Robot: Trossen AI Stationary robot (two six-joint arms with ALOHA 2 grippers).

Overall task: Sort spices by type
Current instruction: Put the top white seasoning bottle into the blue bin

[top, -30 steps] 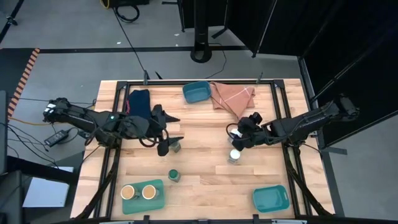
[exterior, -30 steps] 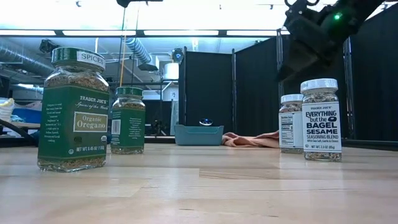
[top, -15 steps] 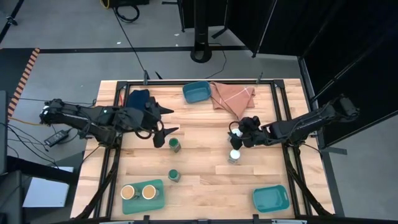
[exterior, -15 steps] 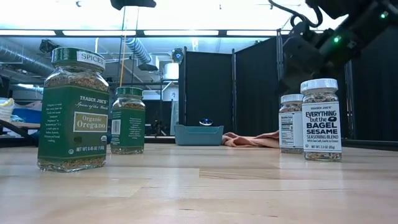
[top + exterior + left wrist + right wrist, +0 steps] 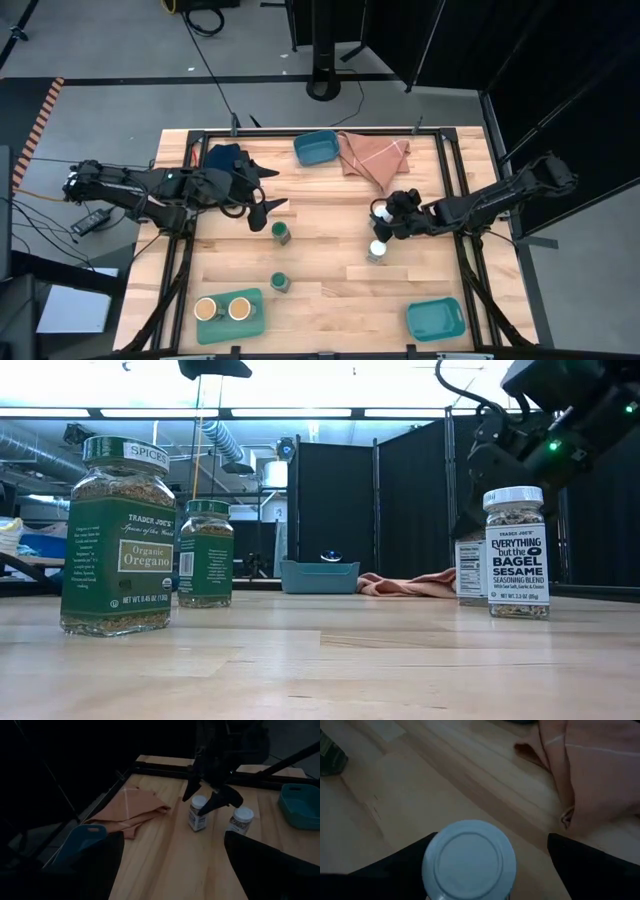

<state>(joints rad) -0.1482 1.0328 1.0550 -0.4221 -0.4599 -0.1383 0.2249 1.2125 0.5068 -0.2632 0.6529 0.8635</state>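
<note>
You have the right end effector [image 5: 380,213] lowered around a small white-lidded spice jar [image 5: 469,859] right of the tabletop's centre. Its fingers are spread wide, one on either side of the lid, and whether they touch the jar you cannot tell. A second white-lidded jar labelled bagel sesame blend [image 5: 516,553] stands just beside it, toward the near edge.

Your left end effector [image 5: 268,190] hangs released above the pale wooden tabletop [image 5: 330,270], left of centre, its fingers spread and holding nothing. Just beside it, toward the near edge, stands a small green-lidded spice jar [image 5: 281,233]. The other green-lidded jar of oregano [image 5: 280,282] stands closer to the near edge.

Two mugs, tan inside [image 5: 222,309], sit side by side in a green plastic tray [image 5: 256,321] at the near left corner. A teal tray [image 5: 436,320] lies at the near right corner, and a second teal tray [image 5: 316,149] sits at the far edge. A folded salmon-coloured cloth [image 5: 372,157] lies touching that tray. A dark blue folded cloth [image 5: 222,158] lies near the far left corner.
</note>
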